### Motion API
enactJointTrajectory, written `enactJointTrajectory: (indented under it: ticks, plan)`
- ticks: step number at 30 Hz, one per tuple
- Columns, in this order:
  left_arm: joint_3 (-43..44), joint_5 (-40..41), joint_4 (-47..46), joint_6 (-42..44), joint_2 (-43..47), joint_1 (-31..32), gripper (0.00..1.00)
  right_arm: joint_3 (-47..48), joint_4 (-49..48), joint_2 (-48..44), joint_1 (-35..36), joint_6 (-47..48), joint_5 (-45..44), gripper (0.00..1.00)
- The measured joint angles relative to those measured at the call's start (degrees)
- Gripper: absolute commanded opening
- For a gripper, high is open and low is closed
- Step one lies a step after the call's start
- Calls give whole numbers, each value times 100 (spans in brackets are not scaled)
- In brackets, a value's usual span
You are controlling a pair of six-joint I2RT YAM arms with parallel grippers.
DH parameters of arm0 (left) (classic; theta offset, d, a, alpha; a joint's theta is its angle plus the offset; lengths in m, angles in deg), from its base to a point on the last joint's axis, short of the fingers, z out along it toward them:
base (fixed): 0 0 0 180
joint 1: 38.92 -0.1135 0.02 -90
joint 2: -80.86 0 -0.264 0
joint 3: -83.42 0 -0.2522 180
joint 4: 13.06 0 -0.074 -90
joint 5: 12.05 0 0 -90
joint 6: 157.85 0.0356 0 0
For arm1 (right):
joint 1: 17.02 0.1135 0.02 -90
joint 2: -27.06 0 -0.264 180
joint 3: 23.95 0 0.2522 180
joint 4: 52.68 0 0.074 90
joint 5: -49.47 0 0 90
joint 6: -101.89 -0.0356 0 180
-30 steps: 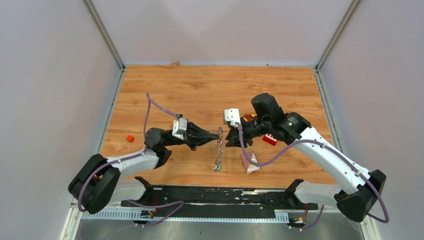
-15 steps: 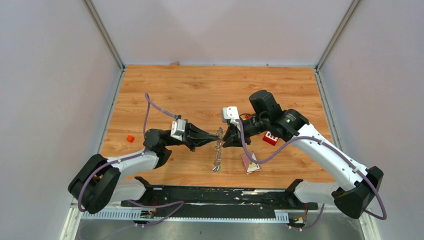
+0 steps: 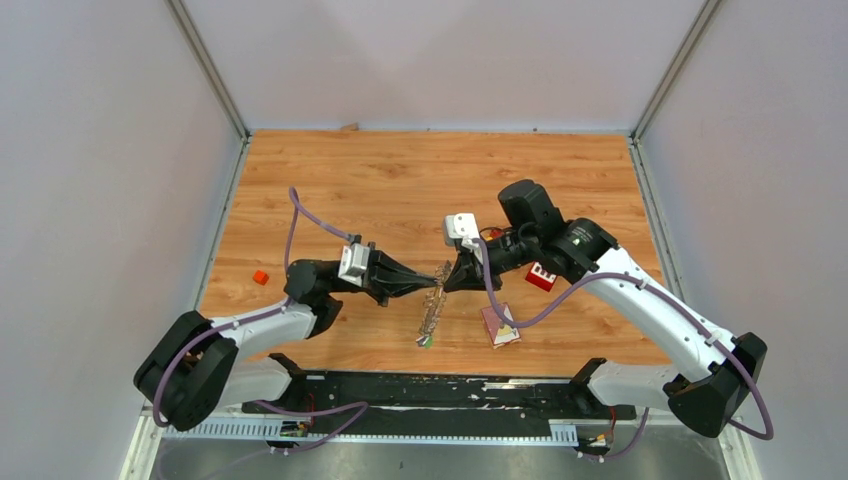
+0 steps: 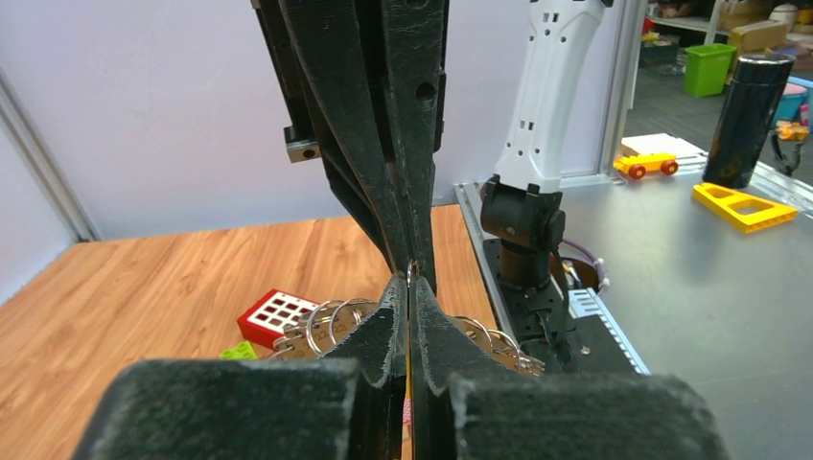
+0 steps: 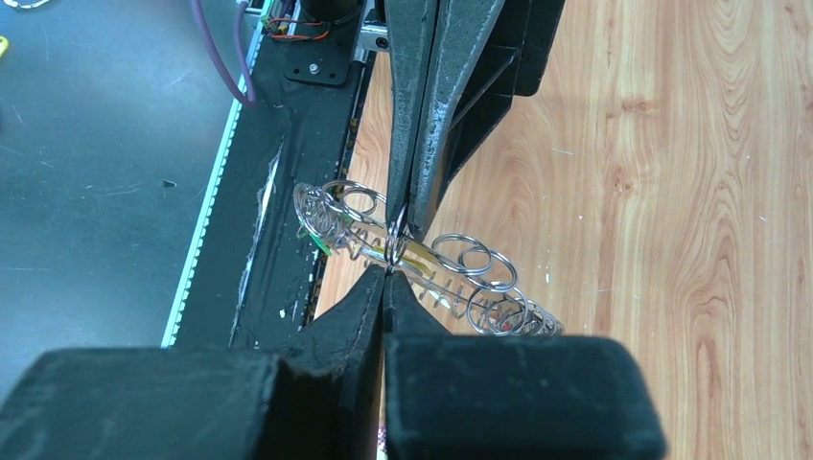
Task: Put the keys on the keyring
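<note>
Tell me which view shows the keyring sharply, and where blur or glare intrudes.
Right wrist view: silver wire keyring packed with small rings is sharp, faint glints; right tool blurred up close. Left wrist view: blurred left tool hides most of it. Top view: even light, keyring tiny.

Wooden tabletop [image 3: 400, 180], light plank grain, enclosed by pale grey walls [image 3: 440, 60] with metal corner posts.
Orange cube [image 3: 260, 277], small, near left edge, well apart from all else.
Red block [image 3: 541, 277] with white buttons, right of centre; white grid face seen from left wrist view.
Pink-and-white card [image 3: 500, 325], flat, near front edge, close to red block but not touching.
Tan scrap [image 3: 349, 127] at far edge.
Black rail [image 3: 440, 390] along near edge.
Beyond the table, on grey floor [image 4: 690, 307]: yellow toy car [image 4: 647, 165], yellow triangle [image 4: 743, 206], dark upright cylinder [image 4: 748, 120], green bin [image 4: 710, 69].
</note>
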Motion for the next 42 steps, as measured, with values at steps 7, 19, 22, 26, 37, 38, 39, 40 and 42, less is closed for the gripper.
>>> enactJointTrajectory:
  ticks: [7,19,22,26,37,38,39,40,42]
  plan:
    - [0,-146,-70,0,66,72,0,-2,20,0,0,39,144,0]
    - [2,-330,-177,-48,138,256,0,-160,4,31,4,308,640,0]
    - [2,-393,-177,-39,138,271,0,-160,33,76,28,450,684,0]
    - [2,-481,-166,-28,138,275,0,-144,140,107,57,658,664,0]
    - [2,-719,-146,289,138,339,0,319,944,339,243,1447,553,12]
    - [2,-748,-144,319,138,345,0,326,979,350,264,1480,544,13]
    - [2,-782,-133,348,138,350,0,326,1010,356,291,1508,529,13]
    - [2,-820,-116,372,138,354,0,326,1032,361,321,1532,514,14]
    - [2,-876,-101,407,140,363,0,326,1056,363,361,1567,479,16]
